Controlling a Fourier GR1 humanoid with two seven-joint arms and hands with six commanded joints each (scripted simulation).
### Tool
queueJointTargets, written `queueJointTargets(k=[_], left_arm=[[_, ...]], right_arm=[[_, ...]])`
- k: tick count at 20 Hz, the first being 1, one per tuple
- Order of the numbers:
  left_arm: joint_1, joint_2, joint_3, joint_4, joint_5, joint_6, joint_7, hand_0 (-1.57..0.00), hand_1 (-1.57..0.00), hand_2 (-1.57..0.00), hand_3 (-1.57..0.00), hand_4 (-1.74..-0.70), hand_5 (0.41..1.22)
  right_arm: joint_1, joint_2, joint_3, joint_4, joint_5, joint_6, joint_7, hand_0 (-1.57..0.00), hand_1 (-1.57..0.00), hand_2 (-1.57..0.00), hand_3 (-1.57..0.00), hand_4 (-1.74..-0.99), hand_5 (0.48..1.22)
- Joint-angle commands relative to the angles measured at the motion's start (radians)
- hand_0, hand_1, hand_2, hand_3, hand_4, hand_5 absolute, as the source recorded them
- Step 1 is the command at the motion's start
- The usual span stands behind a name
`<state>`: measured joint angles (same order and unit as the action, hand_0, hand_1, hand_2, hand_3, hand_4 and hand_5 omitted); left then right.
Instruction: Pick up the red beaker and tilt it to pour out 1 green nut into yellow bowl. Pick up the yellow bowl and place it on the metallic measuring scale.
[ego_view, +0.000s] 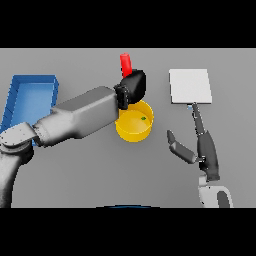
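The left hand (132, 86) is wrapped around the red beaker (125, 63), its fingers curled round the lower body so that only the upper part shows above the hand. It holds the beaker just behind the far rim of the yellow bowl (134, 129), apparently so that anything tipped out drops inside. 1 green nut (143, 118) already lies in the bowl, so the pour looks done.

The right hand (200, 145) hovers to the bowl's right with fingers straight and thumb spread, holding nothing, seemingly poised to take the bowl. The metallic measuring scale (190, 86) sits beyond that hand, near the bowl. A blue bin (30, 97) stands well apart on the left. The left forearm crosses the bowl's left side, so the bowl is better approached from the right.
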<state>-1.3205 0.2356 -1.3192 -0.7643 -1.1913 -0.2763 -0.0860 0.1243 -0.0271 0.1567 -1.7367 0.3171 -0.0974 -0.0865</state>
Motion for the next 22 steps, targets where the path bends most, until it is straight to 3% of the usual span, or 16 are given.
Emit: queueJointTargets(k=[1, 6, 9, 11, 15, 17, 19, 22], left_arm=[[-0.009, 0.000, -0.014, -0.004, -0.008, -0.001, 0.002, -1.57, -1.57, -1.57, -1.57, -1.72, 1.221], [-0.131, 0.019, -0.033, 0.037, 0.004, 0.010, -0.062, -1.57, -1.57, -1.57, -1.57, -1.72, 1.221], [-0.224, 0.055, -0.015, 0.080, 0.019, 0.030, -0.056, -1.57, -1.57, -1.57, -1.57, -1.73, 1.221], [-0.282, 0.093, 0.031, 0.126, 0.059, 0.065, -0.062, -1.57, -1.57, -1.57, -1.18, -1.73, 1.221], [-0.365, 0.134, 0.215, 0.325, 0.228, 0.105, 0.010, -1.57, -1.57, -1.57, -1.41, -1.73, 1.221], [-0.363, 0.172, 0.359, 0.392, 0.382, 0.108, 0.051, -1.57, -1.57, -1.57, -1.47, -1.73, 1.221], [-0.359, 0.227, 0.494, 0.449, 0.531, 0.117, 0.094, -1.57, -1.57, -1.57, -1.42, -1.74, 1.221], [-0.309, 0.300, 0.633, 0.530, 0.709, 0.183, 0.138, -1.57, -1.57, -1.57, -1.43, -1.74, 1.221]], right_arm=[[-0.006, 0.005, -0.006, 0.007, -0.015, 0.003, 0.002, 0.00, 0.00, 0.00, 0.00, -1.154, 0.634], [-0.009, 0.004, -0.013, 0.008, -0.038, 0.014, -0.008, 0.00, 0.00, 0.00, 0.00, -1.157, 0.638], [-0.004, -0.008, -0.013, -0.001, -0.041, 0.024, -0.031, 0.00, 0.00, 0.00, 0.00, -1.154, 0.654], [-0.003, -0.002, -0.003, 0.007, -0.022, 0.014, -0.042, 0.00, 0.00, 0.00, 0.00, -1.160, 0.660], [-0.001, 0.008, 0.001, 0.016, -0.035, 0.022, -0.060, 0.00, 0.00, 0.00, 0.00, -1.156, 0.658], [-0.033, 0.003, -0.002, 0.027, 0.001, -0.006, -0.014, 0.00, 0.00, 0.00, 0.00, -1.146, 0.641], [-0.039, -0.003, 0.008, 0.033, 0.027, -0.013, -0.015, 0.00, 0.00, 0.00, 0.00, -1.144, 0.633], [-0.042, 0.012, 0.003, 0.038, -0.032, 0.018, -0.046, 0.00, 0.00, 0.00, 0.00, -1.110, 0.623]])
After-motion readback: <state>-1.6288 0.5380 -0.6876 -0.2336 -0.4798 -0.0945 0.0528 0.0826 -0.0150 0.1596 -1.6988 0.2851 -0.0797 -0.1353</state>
